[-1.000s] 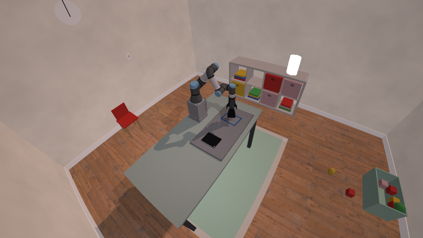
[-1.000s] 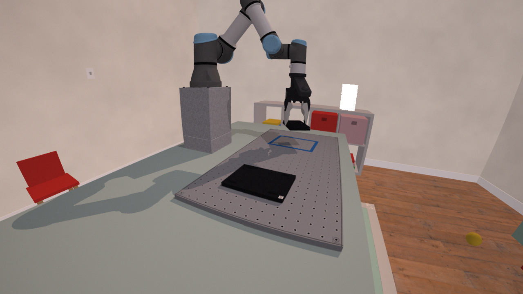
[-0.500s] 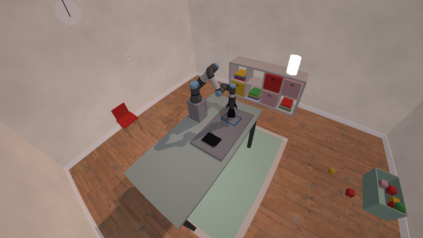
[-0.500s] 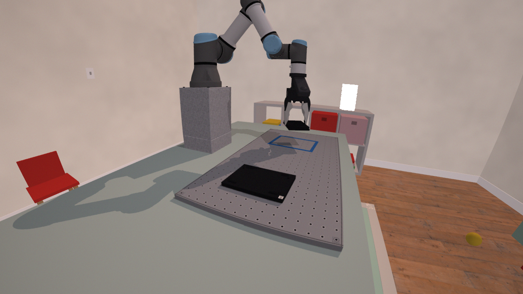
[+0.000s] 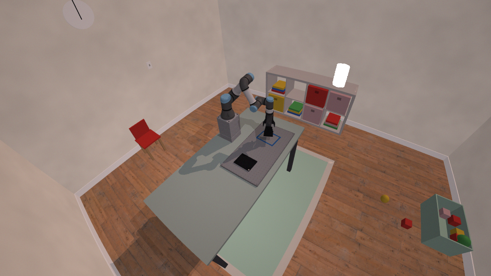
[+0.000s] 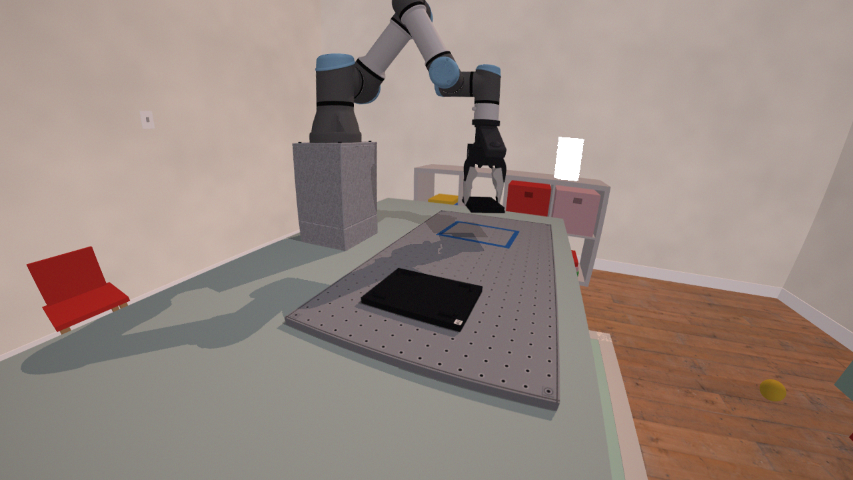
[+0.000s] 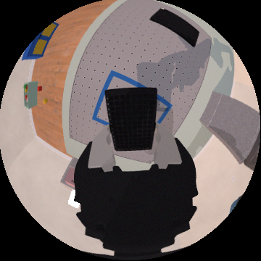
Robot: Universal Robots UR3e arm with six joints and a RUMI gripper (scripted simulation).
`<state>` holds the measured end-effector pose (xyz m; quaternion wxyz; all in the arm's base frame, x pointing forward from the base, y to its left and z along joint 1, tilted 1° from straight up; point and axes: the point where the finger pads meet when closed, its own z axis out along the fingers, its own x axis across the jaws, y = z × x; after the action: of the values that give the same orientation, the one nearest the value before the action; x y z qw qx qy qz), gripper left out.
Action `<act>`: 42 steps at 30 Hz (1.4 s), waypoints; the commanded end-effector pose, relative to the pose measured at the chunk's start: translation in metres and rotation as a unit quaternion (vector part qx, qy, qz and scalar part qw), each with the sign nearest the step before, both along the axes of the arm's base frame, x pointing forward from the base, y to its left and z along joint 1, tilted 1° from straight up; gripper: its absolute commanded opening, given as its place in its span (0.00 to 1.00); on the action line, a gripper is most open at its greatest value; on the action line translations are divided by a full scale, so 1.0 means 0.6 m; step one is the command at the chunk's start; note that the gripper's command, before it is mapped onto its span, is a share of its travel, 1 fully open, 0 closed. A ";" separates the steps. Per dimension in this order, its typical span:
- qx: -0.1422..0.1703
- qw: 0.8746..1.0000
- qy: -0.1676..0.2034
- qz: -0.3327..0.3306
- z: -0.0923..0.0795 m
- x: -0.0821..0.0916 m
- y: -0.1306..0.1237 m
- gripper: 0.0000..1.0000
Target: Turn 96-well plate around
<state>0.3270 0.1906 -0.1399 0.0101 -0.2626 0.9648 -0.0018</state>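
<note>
My gripper (image 6: 483, 195) is shut on the black 96-well plate (image 6: 483, 205) and holds it level, a little above the board. The plate hangs over a blue-outlined rectangle (image 6: 478, 233) at the far end of the grey perforated board (image 6: 471, 322). In the wrist view the plate (image 7: 132, 117) shows its grid of wells between my two pale fingers; I cannot make out the cut corner. The black plate nest N1 (image 6: 422, 297) lies flat nearer the board's front end, with a small white mark (image 6: 458, 323) at one corner. The nest also shows in the overhead view (image 5: 245, 161).
The arm's grey pedestal (image 6: 335, 194) stands on the table to the left of the board. A cube shelf (image 5: 310, 99) with coloured bins stands behind the table. A red chair (image 5: 145, 136) stands on the floor at the left.
</note>
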 end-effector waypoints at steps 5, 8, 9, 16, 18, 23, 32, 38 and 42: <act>0.000 1.000 -0.001 0.000 0.001 0.001 0.000 0.00; 0.000 1.000 -0.001 0.000 -0.002 0.002 0.000 0.00; 0.000 1.000 -0.001 0.000 -0.003 0.002 0.000 0.00; 0.000 1.000 -0.001 0.000 -0.009 0.002 0.000 0.00; 0.000 1.000 -0.001 0.000 -0.011 0.002 0.000 0.00; 0.000 1.000 -0.001 0.000 -0.017 0.002 0.000 0.00; 0.000 1.000 -0.001 0.000 -0.025 0.002 0.001 0.00; 0.000 1.000 -0.001 0.000 -0.031 0.002 0.001 0.00; 0.000 1.000 -0.001 0.000 -0.036 0.002 0.001 0.00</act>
<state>0.3274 0.1907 -0.1598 0.0102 -0.2625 0.9649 -0.0019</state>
